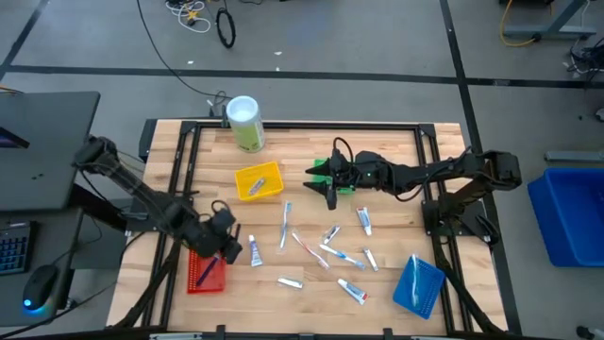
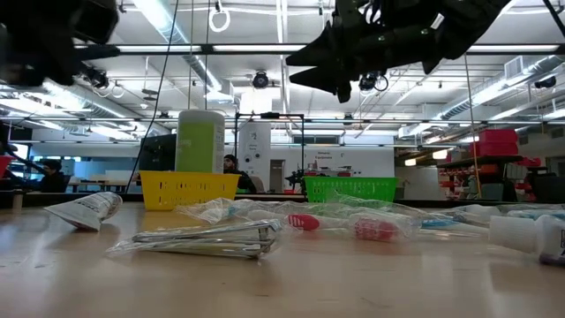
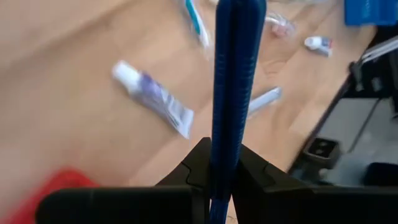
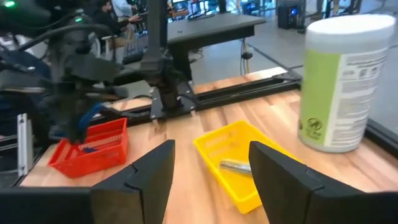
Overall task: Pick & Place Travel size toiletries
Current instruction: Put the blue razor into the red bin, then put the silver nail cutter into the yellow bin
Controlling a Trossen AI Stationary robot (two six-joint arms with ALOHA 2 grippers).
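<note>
High view: left hand [image 1: 226,244] sits over the red basket [image 1: 205,271] at the near left of the tabletop [image 1: 311,151], clamped on a blue stick. Right hand [image 1: 319,179] hovers near the green basket [image 1: 332,173], just right of the yellow basket [image 1: 258,181], fingers apart, nothing held. Toiletries [image 1: 326,247] lie scattered mid-tabletop: tubes, toothbrushes. Blue basket [image 1: 417,284] near right. Green canister [image 1: 245,124] at far edge.

Low view: wrapped packet [image 2: 212,238] and white tube [image 2: 86,209] lie in front; yellow and green baskets behind; right hand [image 2: 331,66] hangs above.

Left wrist view: fingers pinched on the blue stick [image 3: 233,81], which stands upright between them; a white tube [image 3: 155,98] lies on the wood beyond, red basket at the corner.

Right wrist view: fingers [image 4: 152,168] spread wide, empty, pointing toward the yellow basket [image 4: 239,163], which holds a small packet [image 4: 235,165]. Red basket [image 4: 93,146] and left arm beyond.
</note>
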